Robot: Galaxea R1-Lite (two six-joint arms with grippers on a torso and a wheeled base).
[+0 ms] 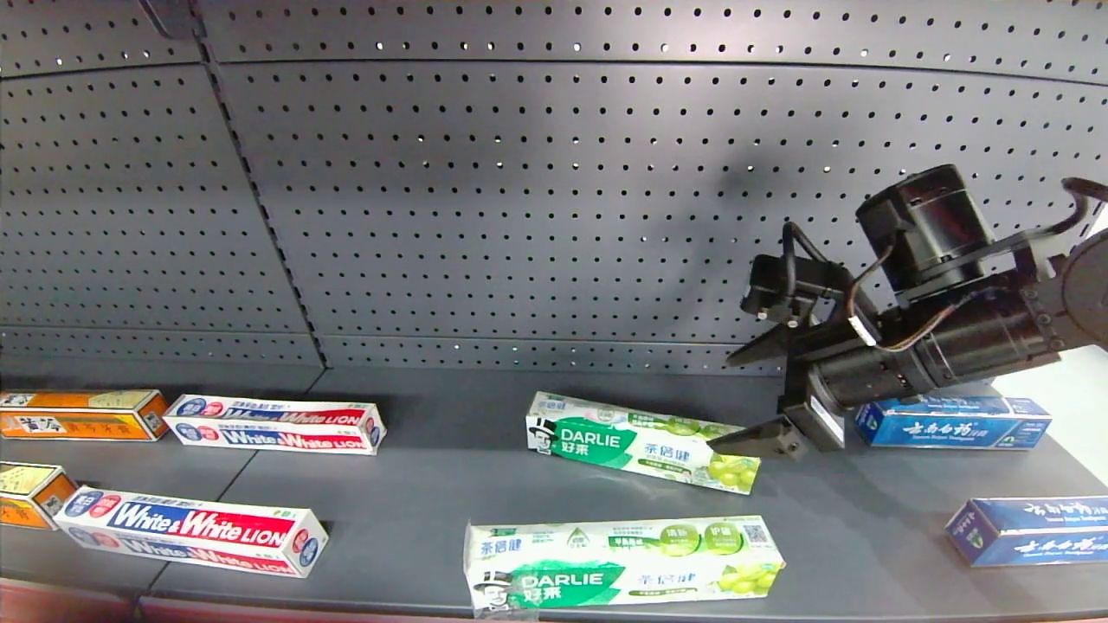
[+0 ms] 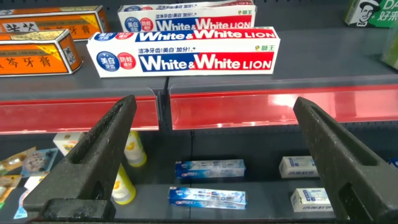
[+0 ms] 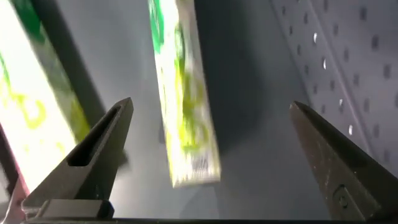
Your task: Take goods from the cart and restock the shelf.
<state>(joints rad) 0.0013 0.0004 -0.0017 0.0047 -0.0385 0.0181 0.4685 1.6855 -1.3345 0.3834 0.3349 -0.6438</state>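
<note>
Two green toothpaste boxes lie on the grey shelf: one farther back, one at the front edge. My right gripper hovers open just off the right end of the back green box, with nothing between its fingers. The right wrist view has that box lying lengthwise beyond the open right gripper, and the other green box beside it. My left gripper is open and empty in front of the shelf's red front strip, below a white toothpaste box.
Two white boxes and orange boxes lie on the shelf's left part, blue boxes on the right. A perforated back wall stands behind. The shelf below holds small boxes and bottles.
</note>
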